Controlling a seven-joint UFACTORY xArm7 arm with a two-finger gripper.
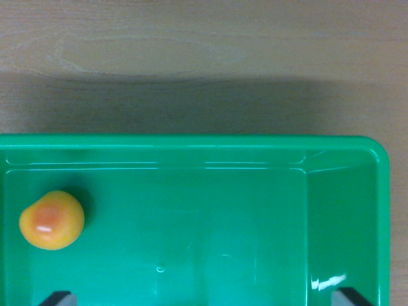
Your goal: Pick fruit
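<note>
Currently the gripper [203,298] is hovering wide open, fruit [51,220] sitting off toward the wrist view's left inside the green bin [191,141].

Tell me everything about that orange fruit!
The fruit is round and smooth, orange-yellow, with a redder patch and a pale shine on top. It looks whole, with no stem or leaf showing. It sits alone on the floor of the green bin, near the wrist view's left wall. Whether it touches that wall is unclear. Nothing is holding it.
</note>
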